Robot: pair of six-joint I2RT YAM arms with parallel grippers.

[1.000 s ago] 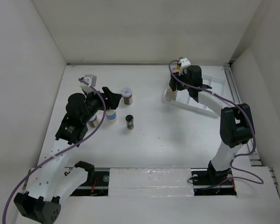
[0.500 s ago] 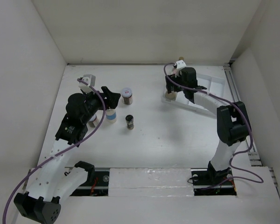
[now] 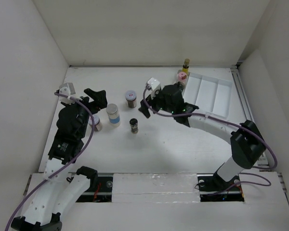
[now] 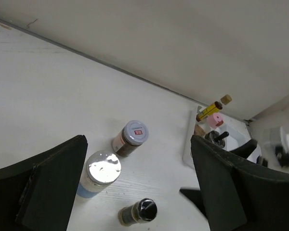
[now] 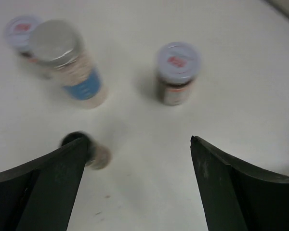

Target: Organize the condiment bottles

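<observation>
- The right tool (image 3: 143, 109) is spread wide and holds nothing, its fingers aimed left at the loose cluster on the surface (image 3: 183, 139).
- Just ahead stand the brown white-lidded jar (image 3: 131, 97) and the small dark bottle (image 3: 134, 125), both upright with their long axes vertical.
- The white blue-labelled bottle (image 3: 113, 114) sits beyond them, nearer the left tool (image 3: 98, 95), which is also wide open and empty.
- The right arm looks better placed to take the jar from the side.

Yellow bottle (image 3: 186, 65), pink jar (image 3: 182, 75) — white blue-banded jar (image 3: 113, 115)
</observation>
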